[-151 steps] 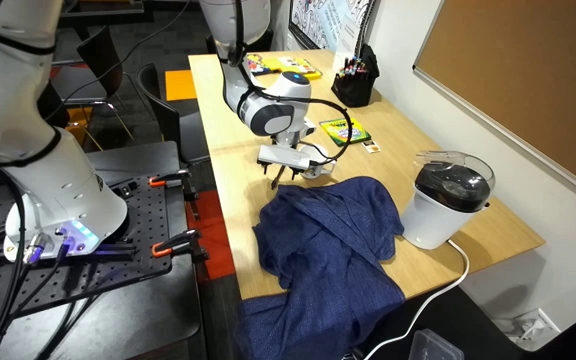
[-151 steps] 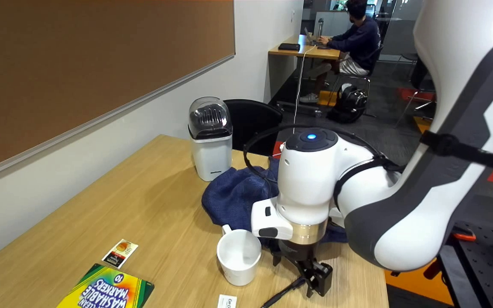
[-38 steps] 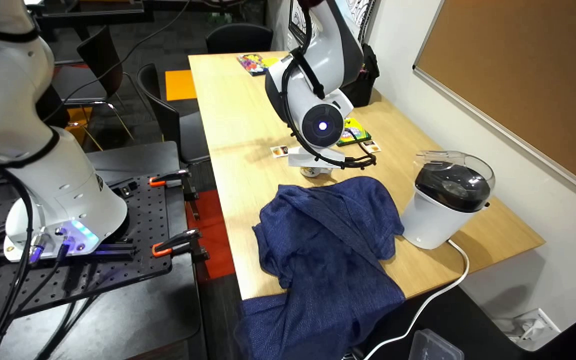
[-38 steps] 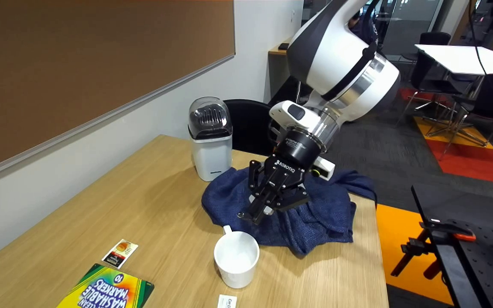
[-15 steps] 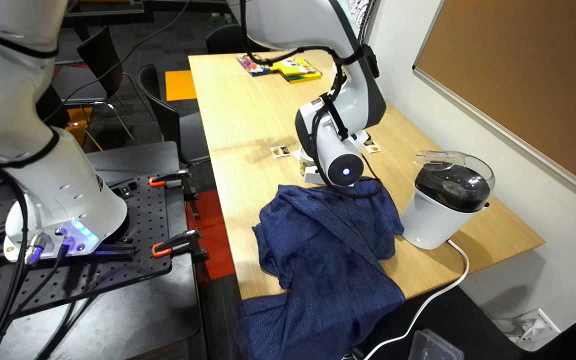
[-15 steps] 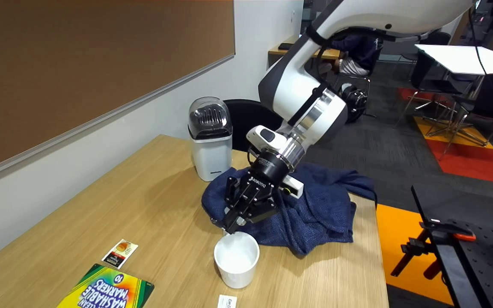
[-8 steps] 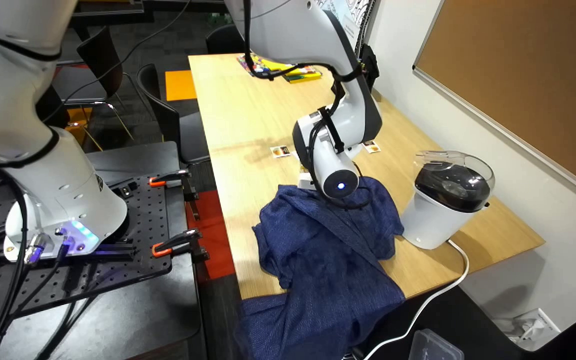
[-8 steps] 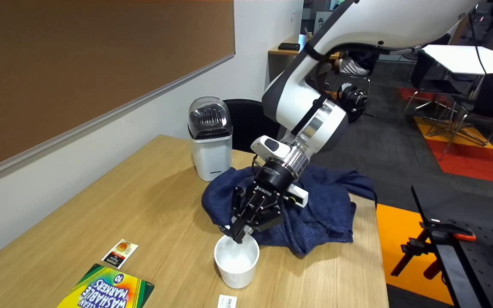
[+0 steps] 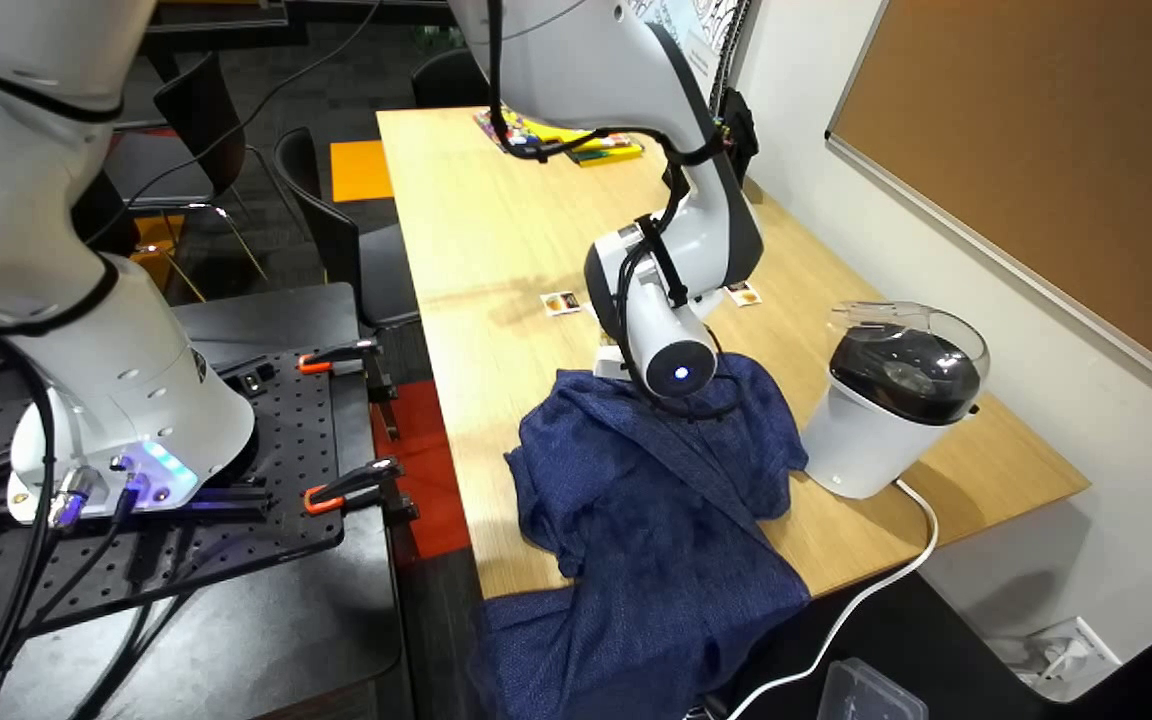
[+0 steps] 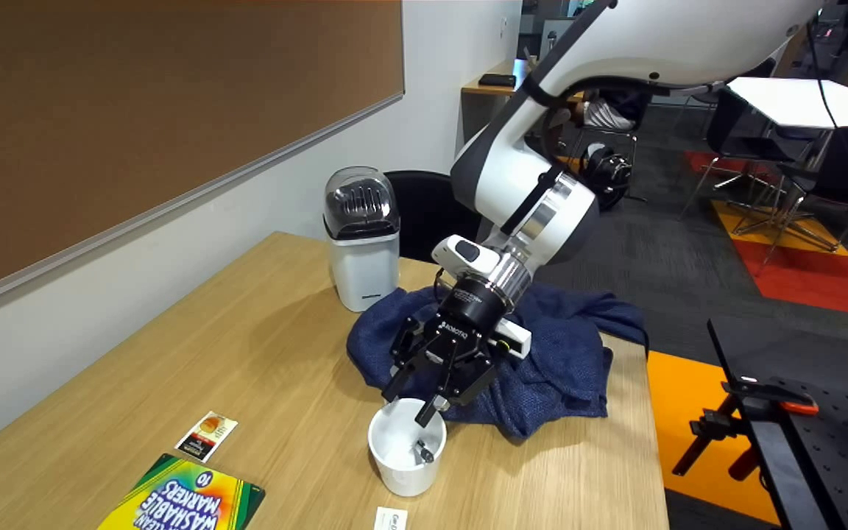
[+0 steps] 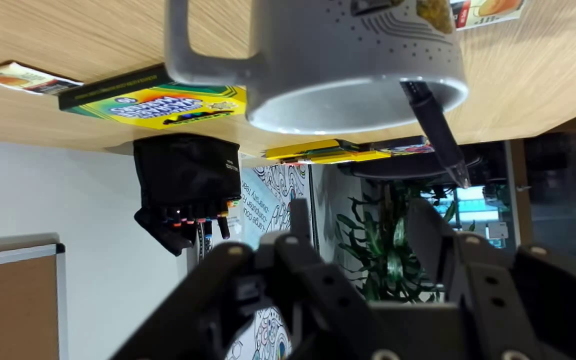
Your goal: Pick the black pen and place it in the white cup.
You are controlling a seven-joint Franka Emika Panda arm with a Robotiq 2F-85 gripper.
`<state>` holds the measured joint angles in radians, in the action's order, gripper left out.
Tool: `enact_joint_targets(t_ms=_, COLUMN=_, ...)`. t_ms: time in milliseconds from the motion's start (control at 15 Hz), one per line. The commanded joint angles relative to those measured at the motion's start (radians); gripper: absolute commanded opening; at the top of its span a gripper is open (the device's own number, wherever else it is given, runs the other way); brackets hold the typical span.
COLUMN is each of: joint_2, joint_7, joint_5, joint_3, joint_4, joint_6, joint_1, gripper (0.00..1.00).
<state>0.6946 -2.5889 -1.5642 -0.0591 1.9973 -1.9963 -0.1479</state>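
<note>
The white cup (image 10: 407,471) stands upright on the table; in the wrist view, which is upside down, its handle and printed side show on the cup (image 11: 318,55). Inside it rests the black pen (image 10: 425,451), tilted, with one end sticking out past the rim where the wrist view shows the pen (image 11: 437,130). My gripper (image 10: 405,409) hangs slanted at the cup's mouth with its jaws apart. Nothing lies between the fingertips of the gripper (image 11: 358,210), and the pen is clear of them. The arm hides gripper and most of the cup in an exterior view.
A crumpled blue cloth (image 9: 656,490) lies right beside the cup and over the table edge. Beyond it stands a white vessel with a black top (image 10: 362,250). A marker box (image 10: 185,497) and a small packet (image 10: 205,436) lie on the table.
The gripper came down to the cup over the last seconds. Half a second ago it was shut there; now its jaws have spread and the pen shows in the cup, released.
</note>
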Motion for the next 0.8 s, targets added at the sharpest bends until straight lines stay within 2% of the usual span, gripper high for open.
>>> enact_joint_targets(t_ms=0, joint_2=-0.011, joint_7=0.025, joint_5=0.007, joint_3=-0.015, joint_4=-0.002, joint_6=0.027, joint_1=0.016, gripper=0.85)
enact_joint_targets(t_ms=133, joint_2=-0.037, joint_7=0.03, joint_5=0.011, joint_3=-0.013, joint_4=0.016, joint_6=0.015, joint_1=0.03, gripper=0.99)
enact_joint_targets(t_ms=733, joint_2=-0.266, joint_7=0.078, joint_5=0.009, joint_3=-0.001, joint_4=0.165, joint_6=-0.089, joint_1=0.143, gripper=1.0)
